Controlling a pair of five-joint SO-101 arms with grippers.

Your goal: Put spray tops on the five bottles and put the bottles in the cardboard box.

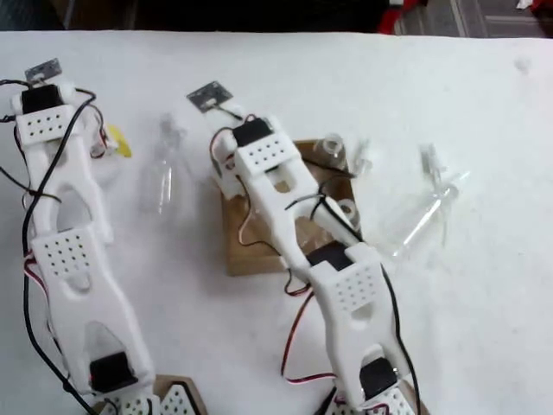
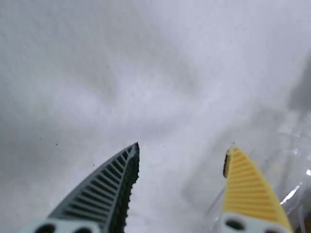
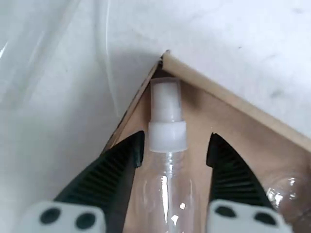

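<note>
In the right wrist view, a clear plastic bottle [image 3: 167,194] was seen lying inside the cardboard box [image 3: 233,94]. Its long axis ran from between the fingers towards a corner of the box. Its white spray top [image 3: 166,121], a smooth cylinder with a wider collar, was pointed at that corner. The right gripper [image 3: 177,135] was held open, with one black ribbed finger at each side of the bottle's neck. A small gap was left at least on one side. A second clear rounded bottle [image 3: 286,194] was seen just beside, also in the box.

In the high view, the brown flat box [image 1: 246,251] was partly covered by the right arm. On the white cloth of the table [image 1: 346,78], between the two arms, another clear bottle [image 1: 160,177] was laid, its neck turned to the far edge. One more transparent bottle [image 1: 423,216] was laid slanted, well apart on the other side of the box.

The left gripper [image 2: 183,147] was held wide open above the cloth, nothing between its grey ribbed finger and its yellow one.
</note>
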